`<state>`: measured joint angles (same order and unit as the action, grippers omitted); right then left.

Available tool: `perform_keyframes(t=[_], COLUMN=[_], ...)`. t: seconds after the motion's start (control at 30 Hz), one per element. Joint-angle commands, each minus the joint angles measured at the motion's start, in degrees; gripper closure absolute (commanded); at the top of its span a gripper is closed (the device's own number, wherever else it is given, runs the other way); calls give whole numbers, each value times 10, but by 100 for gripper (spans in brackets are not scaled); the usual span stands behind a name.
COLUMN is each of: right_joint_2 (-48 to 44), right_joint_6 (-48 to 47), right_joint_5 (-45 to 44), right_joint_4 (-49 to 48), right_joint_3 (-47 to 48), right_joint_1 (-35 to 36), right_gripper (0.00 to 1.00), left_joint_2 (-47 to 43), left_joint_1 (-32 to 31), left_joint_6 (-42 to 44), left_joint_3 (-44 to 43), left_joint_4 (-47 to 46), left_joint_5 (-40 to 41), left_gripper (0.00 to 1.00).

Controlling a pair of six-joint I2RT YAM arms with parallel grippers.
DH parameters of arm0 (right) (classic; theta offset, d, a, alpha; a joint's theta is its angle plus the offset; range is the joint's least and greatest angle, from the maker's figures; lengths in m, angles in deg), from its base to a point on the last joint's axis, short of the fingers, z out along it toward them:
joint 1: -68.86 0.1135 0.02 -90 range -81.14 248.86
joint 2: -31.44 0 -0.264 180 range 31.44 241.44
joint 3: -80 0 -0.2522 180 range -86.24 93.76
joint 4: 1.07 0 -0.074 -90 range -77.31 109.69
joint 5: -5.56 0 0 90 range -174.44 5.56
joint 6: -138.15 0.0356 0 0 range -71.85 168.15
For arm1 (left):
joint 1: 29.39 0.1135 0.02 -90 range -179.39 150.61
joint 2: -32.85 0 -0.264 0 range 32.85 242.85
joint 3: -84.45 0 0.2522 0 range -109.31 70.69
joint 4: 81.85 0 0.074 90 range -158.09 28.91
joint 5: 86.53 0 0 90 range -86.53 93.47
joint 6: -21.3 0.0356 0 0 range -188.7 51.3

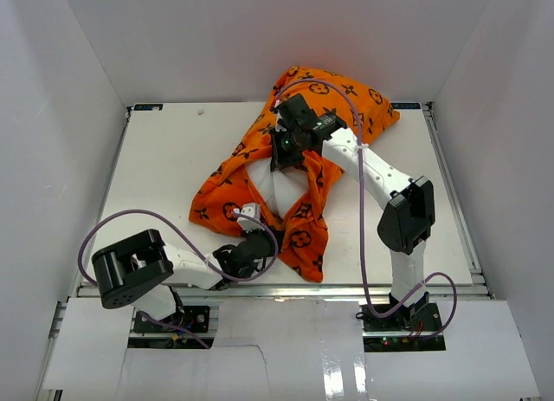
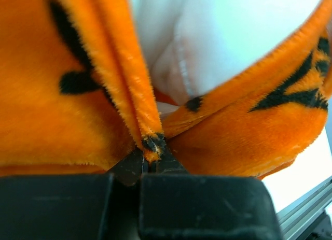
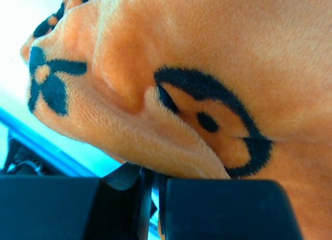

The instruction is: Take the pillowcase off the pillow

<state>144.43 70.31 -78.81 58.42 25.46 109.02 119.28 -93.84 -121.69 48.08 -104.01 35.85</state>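
The orange pillowcase [image 1: 342, 93] with dark motifs lies bunched across the middle and back of the table. Its opening faces the front, and the white pillow [image 1: 270, 186] shows inside it. My left gripper [image 1: 249, 222] is at the near rim of the opening. In the left wrist view the left gripper [image 2: 150, 156] is shut on a fold of the pillowcase [image 2: 62, 121], with the pillow [image 2: 233, 38] behind. My right gripper [image 1: 284, 150] sits on top of the cover's middle. In the right wrist view the right gripper [image 3: 155, 172] has its jaws almost together under a fold of pillowcase [image 3: 207, 53].
The white table [image 1: 164, 176] is boxed in by white walls on the left, back and right. A metal rail [image 1: 346, 290] runs along the front edge. Purple cables [image 1: 112, 223] loop from both arms. The right arm's elbow [image 1: 405, 212] stands over the table's right side.
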Motion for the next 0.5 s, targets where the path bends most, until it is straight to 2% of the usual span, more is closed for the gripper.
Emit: perform_keyframes(t=[0.0, 0.13, 0.27, 0.47], right_joint_2=[-43, -39, -44, -34], right_joint_6=[36, 36, 29, 41], right_joint_5=[14, 54, 78, 83], right_joint_4=[-298, -242, -234, -232], right_joint_3=[107, 141, 152, 201], right_joint_1=[-43, -68, -83, -116], right_gripper=[92, 92, 92, 92], left_joint_2=[0, -37, -25, 7], left_joint_1=[-51, -50, -48, -49], left_joint_6=[-47, -69, -88, -120], left_joint_3=[44, 23, -19, 1], left_joint_4=[128, 240, 315, 280], left_joint_5=[-109, -55, -27, -59], left_gripper=[100, 100, 100, 100])
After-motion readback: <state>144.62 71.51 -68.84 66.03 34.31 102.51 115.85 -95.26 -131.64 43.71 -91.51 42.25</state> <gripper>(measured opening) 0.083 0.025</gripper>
